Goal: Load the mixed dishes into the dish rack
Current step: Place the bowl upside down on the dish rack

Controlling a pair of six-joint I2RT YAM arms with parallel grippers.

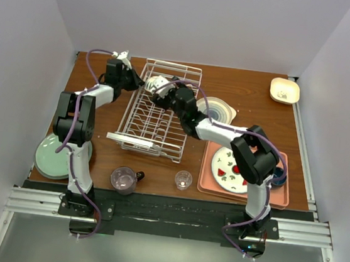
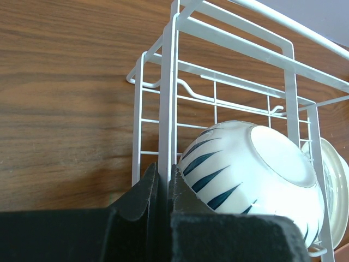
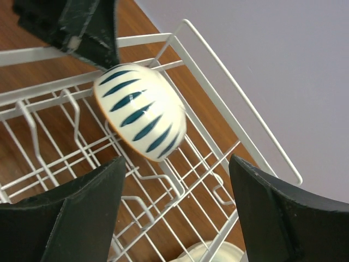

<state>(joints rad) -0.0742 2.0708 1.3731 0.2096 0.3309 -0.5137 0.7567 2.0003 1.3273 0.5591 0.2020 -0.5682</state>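
Right fingers [image 3: 71, 218] gape empty by the bowl [image 3: 139, 112]; left fingers [image 2: 142, 202], cropped, pinch the dish rack [image 2: 169, 82]

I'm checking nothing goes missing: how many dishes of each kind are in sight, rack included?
Plates: 3 (green plate, ringed plate, patterned plate)
Bowls: 1 (striped bowl, in the rack)
Square dish: 1
Cups and glasses: 2 (purple cup, clear glass)
Total: 7. The green plate may be a stack; a half-hidden dark thing on the tray is uncounted.

Likely a lab: white-walled enclosure [image 1: 194, 19]
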